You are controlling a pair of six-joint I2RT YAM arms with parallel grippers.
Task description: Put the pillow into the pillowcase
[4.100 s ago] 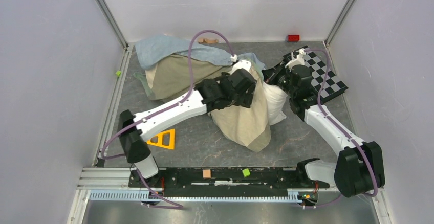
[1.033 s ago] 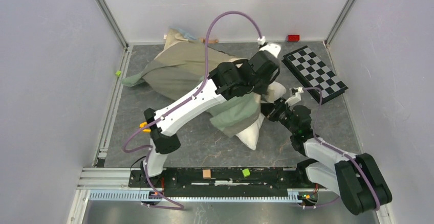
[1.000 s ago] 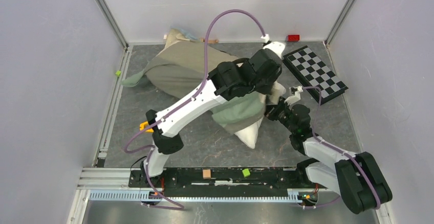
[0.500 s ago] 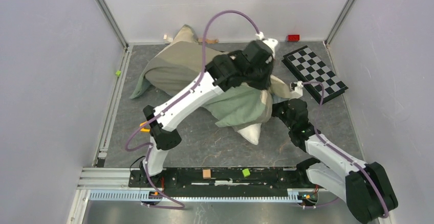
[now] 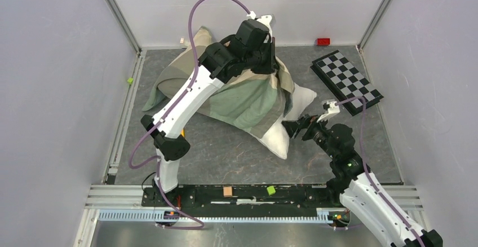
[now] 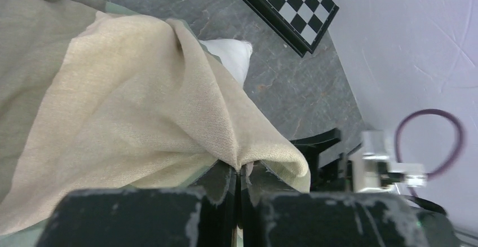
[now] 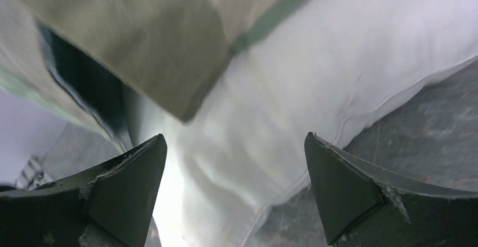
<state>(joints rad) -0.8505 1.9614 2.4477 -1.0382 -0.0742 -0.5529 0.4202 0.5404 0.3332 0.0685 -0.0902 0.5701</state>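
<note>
**Pillow half covered, bare end facing the spread right jaws**

The pillow [image 5: 278,139] lies slantwise on the worktop [image 5: 225,157], its white end just ahead of the right jaws, which stand spread wide. The pillowcase [image 5: 242,97] hides the rest, so the pillow's full length is unclear. The left jaws, pressed together, pinch a beige fold of the pillowcase. A checkered board [image 5: 346,82] lies beyond the right jaws, apart.

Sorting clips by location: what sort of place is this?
Probably a robot test cell: plain white walls box in a grey table; the left arm and right arm stand on a metal rail.
</note>
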